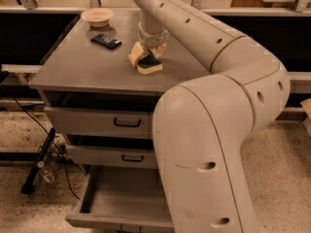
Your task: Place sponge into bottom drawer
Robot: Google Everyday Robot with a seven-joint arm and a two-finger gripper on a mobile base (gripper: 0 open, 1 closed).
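While the big pale arm (214, 130) bends over the grey cabinet (82, 67), the bottom drawer (121, 198) stands pulled out well below the gripper (144, 62) and nearer the camera, partly hidden by the arm. The gripper points down at the cabinet top, its fingers clamped on the sponge (150, 59). A pale bowl (97, 16) sits left of and beyond the gripper, a black packet (106, 41) nearer on its left
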